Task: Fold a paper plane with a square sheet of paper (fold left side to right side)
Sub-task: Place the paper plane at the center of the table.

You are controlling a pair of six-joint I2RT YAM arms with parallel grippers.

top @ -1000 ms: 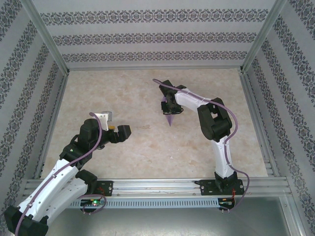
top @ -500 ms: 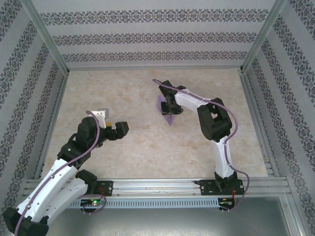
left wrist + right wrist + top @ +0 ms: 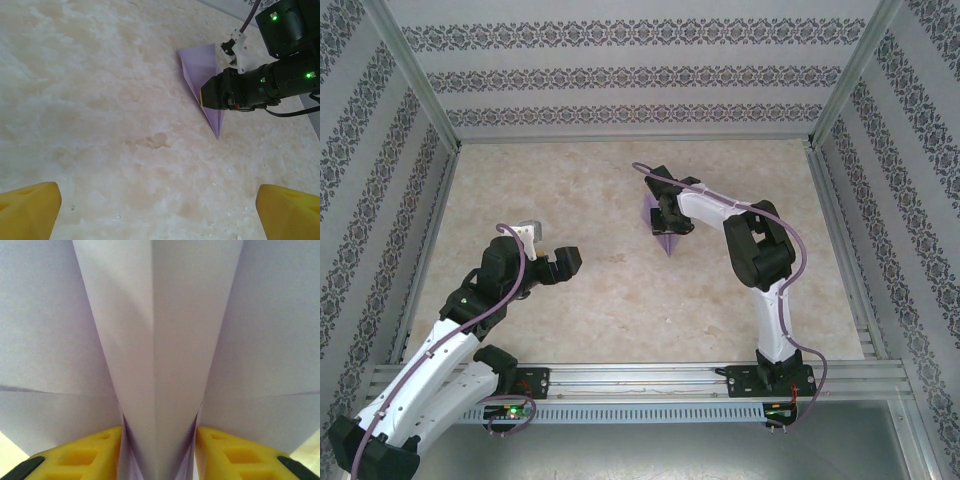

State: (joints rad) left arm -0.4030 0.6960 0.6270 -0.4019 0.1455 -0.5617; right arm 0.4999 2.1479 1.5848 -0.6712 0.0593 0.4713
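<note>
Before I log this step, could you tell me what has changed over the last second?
The right gripper eased its jaws apart a little, and the paper plane between them spread from a slim sliver into a wider wedge. The left gripper shifted slightly. Unchanged: the plane stays between the right fingers, and the left gripper stays open and empty.

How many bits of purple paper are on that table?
1: a folded paper plane lies mid-table, its centre fold standing inside the right gripper. More could hide under the arms.
</note>
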